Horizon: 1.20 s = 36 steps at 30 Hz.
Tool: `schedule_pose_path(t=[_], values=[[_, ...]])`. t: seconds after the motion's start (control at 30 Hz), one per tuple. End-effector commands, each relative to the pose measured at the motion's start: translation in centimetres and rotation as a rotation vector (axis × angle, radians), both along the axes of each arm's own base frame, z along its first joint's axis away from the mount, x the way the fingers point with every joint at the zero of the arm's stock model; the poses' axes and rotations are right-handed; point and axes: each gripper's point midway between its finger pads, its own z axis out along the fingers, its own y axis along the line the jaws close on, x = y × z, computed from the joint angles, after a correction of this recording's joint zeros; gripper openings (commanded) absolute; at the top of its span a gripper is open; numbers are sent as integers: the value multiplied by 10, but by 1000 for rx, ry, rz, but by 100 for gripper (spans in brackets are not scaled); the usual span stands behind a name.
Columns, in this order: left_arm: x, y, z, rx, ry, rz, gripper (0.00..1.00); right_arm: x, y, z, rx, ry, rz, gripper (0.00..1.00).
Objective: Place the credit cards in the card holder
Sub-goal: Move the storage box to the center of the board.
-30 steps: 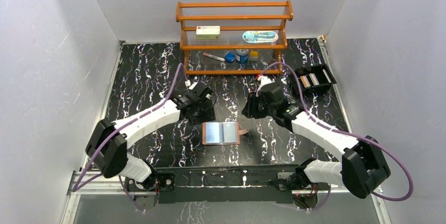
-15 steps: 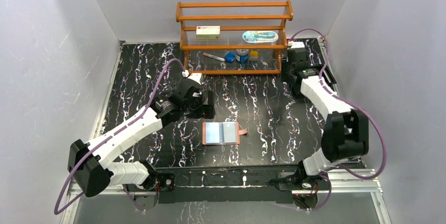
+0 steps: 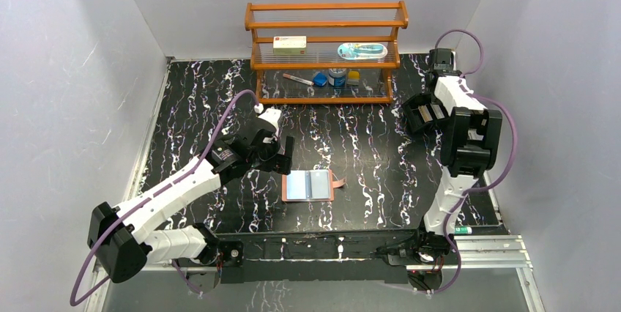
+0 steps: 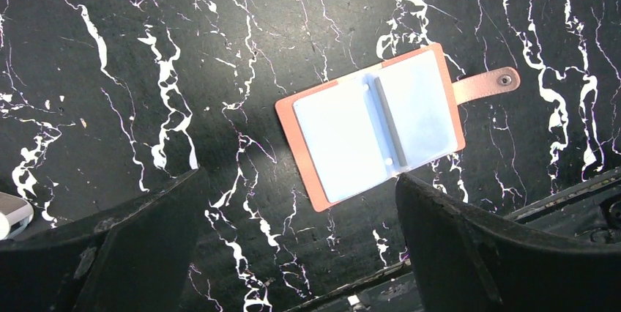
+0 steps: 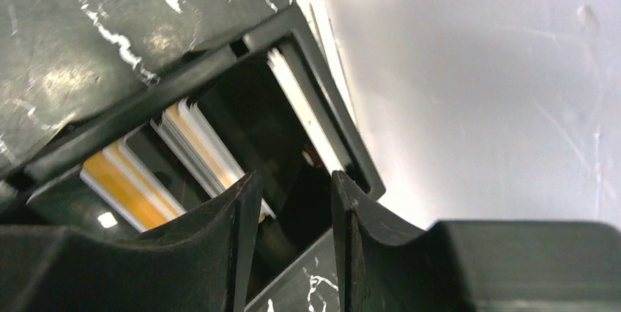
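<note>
The card holder lies open and flat on the black marbled table, bluish clear sleeves up and its snap tab pointing right. My left gripper hovers just to the left of it, open wide and empty; the card holder shows between and beyond the fingers. The credit cards stand on edge in a black compartment tray at the back right: orange-yellow ones, whitish ones and a white one. My right gripper hangs over that tray, open with only a narrow gap between its fingers and nothing in it.
A wooden shelf rack at the back holds a white box with a red label and small items. The black tray sits close to the right wall. The right arm stands folded upright along the right side.
The right arm swung from the table's middle out to the tray at the back right. The left gripper opened wide and rose a little.
</note>
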Motion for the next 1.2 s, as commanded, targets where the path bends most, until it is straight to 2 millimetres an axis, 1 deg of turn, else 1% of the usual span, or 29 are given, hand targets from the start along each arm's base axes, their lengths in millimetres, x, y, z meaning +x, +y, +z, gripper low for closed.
schedule_pose_path(t=[0.0,0.07,0.2,0.33,0.53,0.73,0.83,0.97,1.07,1.17], values=[[2,4,7,18,-30,-6,98,17,-23,5,-117,9,-27,48],[3,6,6,27,-32,-2,98,20,-27,1,-114,12,-32,48],[3,7,6,36,-35,3,98,26,-27,-11,-111,34,-19,47],[4,8,6,38,-36,5,98,23,-34,-20,-153,74,-32,47],[4,8,7,38,-39,8,98,24,-37,-18,-182,74,-33,46],[5,9,6,45,-38,9,98,33,-30,2,-142,15,-13,46],[5,10,6,49,-40,11,98,34,-32,4,-160,7,-11,47],[5,10,6,48,-40,12,98,32,-36,-7,-188,34,-11,48],[5,10,6,50,-42,12,98,27,-43,-15,-231,78,-20,48],[5,11,6,52,-43,12,98,25,-46,-18,-262,87,-13,47]])
